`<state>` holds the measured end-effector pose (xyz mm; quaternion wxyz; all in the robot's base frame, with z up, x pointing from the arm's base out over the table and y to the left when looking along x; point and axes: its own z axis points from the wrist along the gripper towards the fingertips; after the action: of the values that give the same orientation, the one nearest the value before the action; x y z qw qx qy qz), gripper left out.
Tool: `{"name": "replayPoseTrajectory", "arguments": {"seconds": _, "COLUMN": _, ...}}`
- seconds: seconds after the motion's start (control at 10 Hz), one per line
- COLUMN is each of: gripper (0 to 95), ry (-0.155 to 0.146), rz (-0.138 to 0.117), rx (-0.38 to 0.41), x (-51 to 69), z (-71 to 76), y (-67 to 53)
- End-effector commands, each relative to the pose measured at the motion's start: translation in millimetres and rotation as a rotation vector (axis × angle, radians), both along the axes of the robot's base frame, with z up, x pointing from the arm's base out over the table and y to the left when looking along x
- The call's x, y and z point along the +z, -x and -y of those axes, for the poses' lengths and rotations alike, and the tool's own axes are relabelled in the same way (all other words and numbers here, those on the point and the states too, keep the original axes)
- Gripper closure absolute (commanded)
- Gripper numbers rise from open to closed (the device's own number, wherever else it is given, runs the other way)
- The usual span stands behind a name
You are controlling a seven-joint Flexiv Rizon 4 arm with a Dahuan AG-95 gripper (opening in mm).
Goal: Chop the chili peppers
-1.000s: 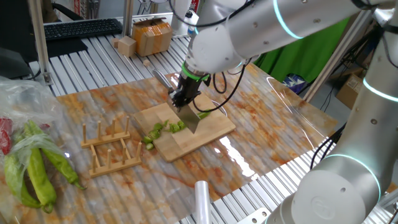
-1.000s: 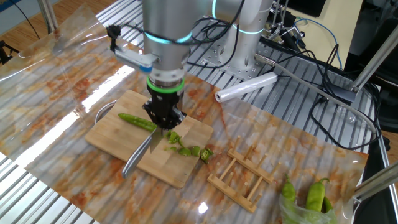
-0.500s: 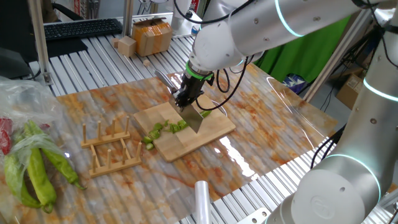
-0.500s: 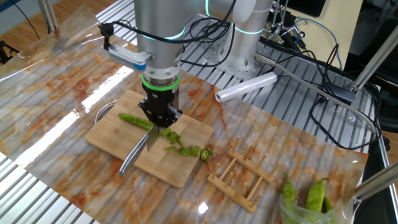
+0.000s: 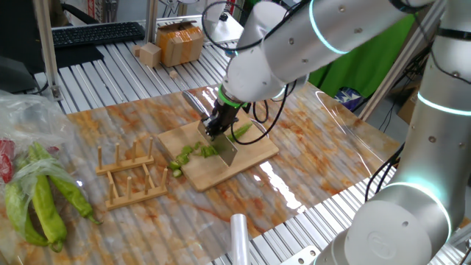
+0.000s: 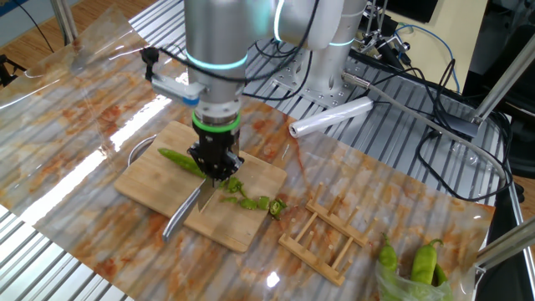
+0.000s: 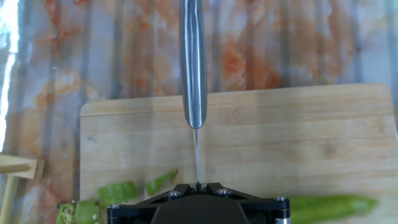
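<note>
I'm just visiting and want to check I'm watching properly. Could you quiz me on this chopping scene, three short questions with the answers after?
1. True or false: the hand is shut on a knife.
2. Where do the cut pieces lie?
A. in a bowl
B. on the cutting board, toward the wooden rack
C. on the keyboard
3. Fill in: besides the chili being chopped, more long green peppers lie on the table in a clear ____.

Key:
1. True: the blade runs out from between its closed fingers.
2. B: they sit on the board's end nearest the rack.
3. Bag: the peppers lie in the plastic bag.
</note>
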<state>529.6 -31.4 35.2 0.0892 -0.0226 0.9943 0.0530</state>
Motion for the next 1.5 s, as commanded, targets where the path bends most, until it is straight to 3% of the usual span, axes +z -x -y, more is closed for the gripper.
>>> {"name": "replayPoseTrajectory", "arguments": {"seconds": 0.1, "gripper": 95.0, "ry": -0.019, "rz": -0.014, "rx": -0.013, "x": -16.5, "z": -2.6, "y": -3.7}}
{"name": "replayPoseTrajectory", "arguments": {"seconds": 0.3, "gripper": 95.0, "ry": 0.006, "rz": -0.032, "rx": -0.016, "x": -6.5, "z": -6.4, "y": -5.1}}
{"name": "replayPoseTrajectory", "arguments": {"seconds": 0.4, "gripper": 95.0, "ry": 0.004, "rz": -0.032, "rx": -0.018, "x": -6.6, "z": -6.7, "y": -3.3}}
{"name": "replayPoseTrajectory", "arguments": {"seconds": 0.5, "gripper": 95.0, "ry": -0.005, "rz": -0.049, "rx": -0.019, "x": -3.3, "z": -6.9, "y": 1.6}}
{"name": "replayPoseTrajectory", "arguments": {"seconds": 0.8, "gripper": 95.0, "ry": 0.024, "rz": -0.091, "rx": -0.015, "x": 33.5, "z": -8.3, "y": -0.7}}
{"name": "replayPoseTrajectory", "arguments": {"seconds": 1.2, "gripper": 95.0, "ry": 0.040, "rz": -0.090, "rx": -0.005, "x": 44.7, "z": -7.7, "y": -0.6}}
{"name": "replayPoseTrajectory", "arguments": {"seconds": 1.3, "gripper": 95.0, "ry": 0.059, "rz": -0.085, "rx": 0.010, "x": 48.0, "z": -6.1, "y": -0.3}}
{"name": "replayPoseTrajectory", "arguments": {"seconds": 1.5, "gripper": 95.0, "ry": 0.069, "rz": -0.080, "rx": 0.031, "x": 47.5, "z": 2.3, "y": -0.8}}
